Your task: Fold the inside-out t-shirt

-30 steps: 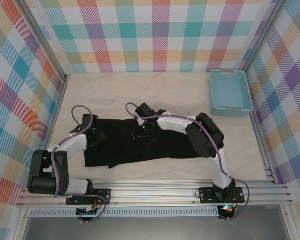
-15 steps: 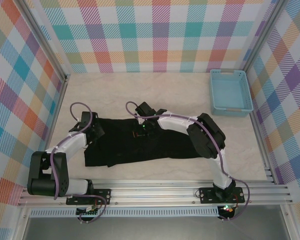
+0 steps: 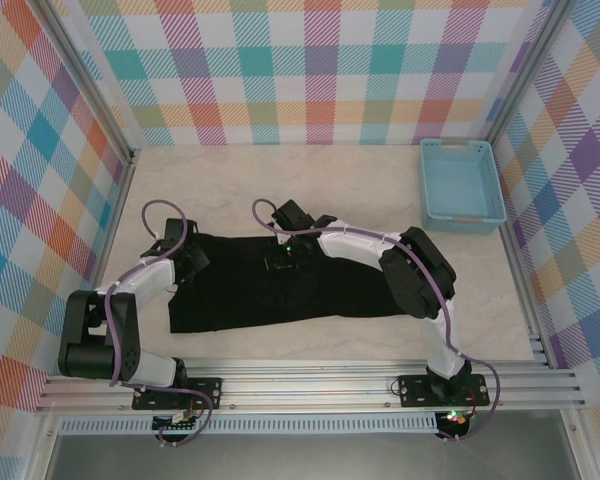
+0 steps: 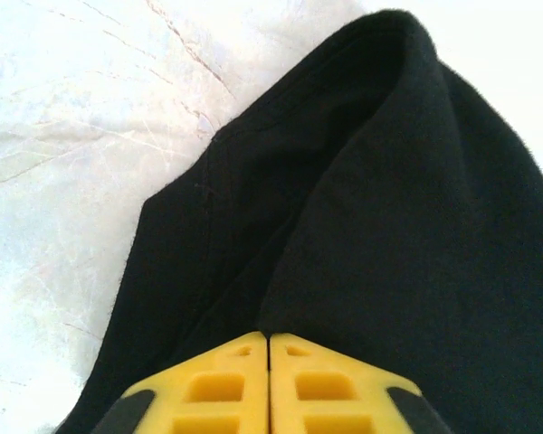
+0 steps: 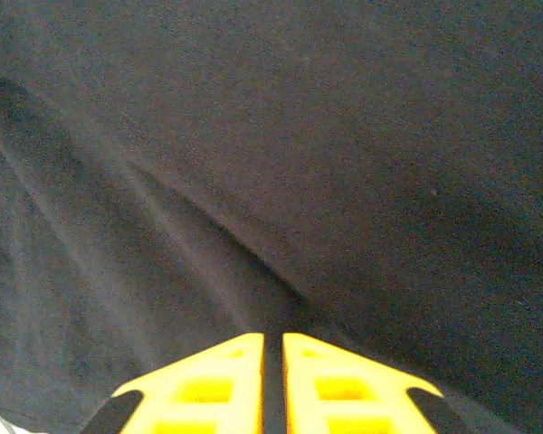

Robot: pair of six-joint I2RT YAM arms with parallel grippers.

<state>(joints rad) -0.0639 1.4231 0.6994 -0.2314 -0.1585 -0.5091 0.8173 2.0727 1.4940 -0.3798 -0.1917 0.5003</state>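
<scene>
Two tools grip the inside-out t-shirt (image 3: 280,295), lying lengthwise left-to-right across the table (image 3: 360,185) at mid-frame: your left tool (image 4: 269,339) is pressed together pinching its left end, your right tool (image 5: 272,336) its middle.
</scene>
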